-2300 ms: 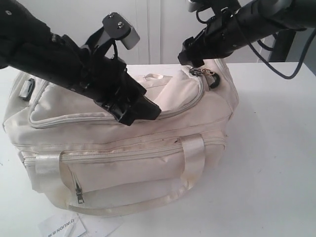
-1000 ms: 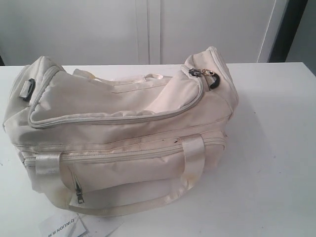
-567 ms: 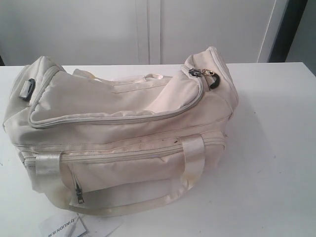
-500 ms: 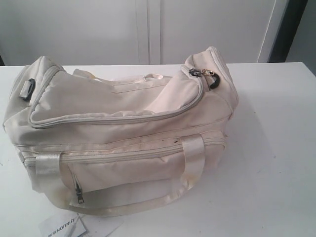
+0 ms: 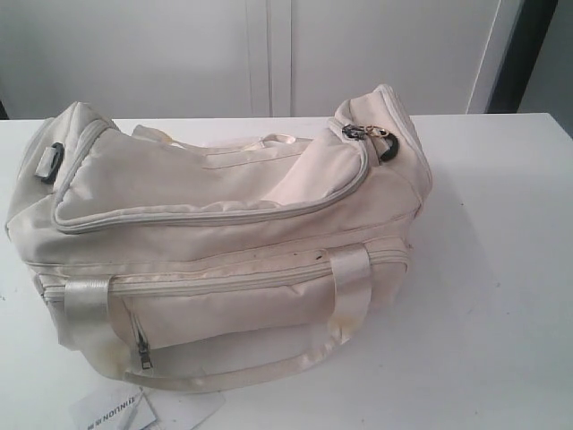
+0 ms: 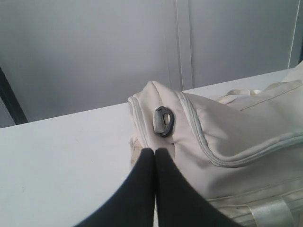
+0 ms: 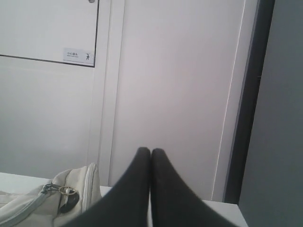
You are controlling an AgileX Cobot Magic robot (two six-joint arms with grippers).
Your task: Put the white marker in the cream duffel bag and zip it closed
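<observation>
Both arms have left my exterior view since the earliest frame, when they leaned over the cream duffel bag (image 5: pixel 224 242). The bag itself has not shifted over the last second. It sits on the white tabletop (image 5: pixel 501 269) with its curved top flap (image 5: pixel 224 179) lying flat. The zip line is shut as far as I can follow it, and the zip pull (image 5: pixel 363 133) rests at the right end. The white marker is out of sight in every view. My left tool (image 6: pixel 155 152) is closed, tips pressed together on nothing, pointed at the bag's left end near a dark loop (image 6: pixel 164 121). My right tool (image 7: pixel 150 151) is likewise closed and empty, off the bag's right end. A printed paper tag (image 5: pixel 112 410) lies at the tabletop's front edge
</observation>
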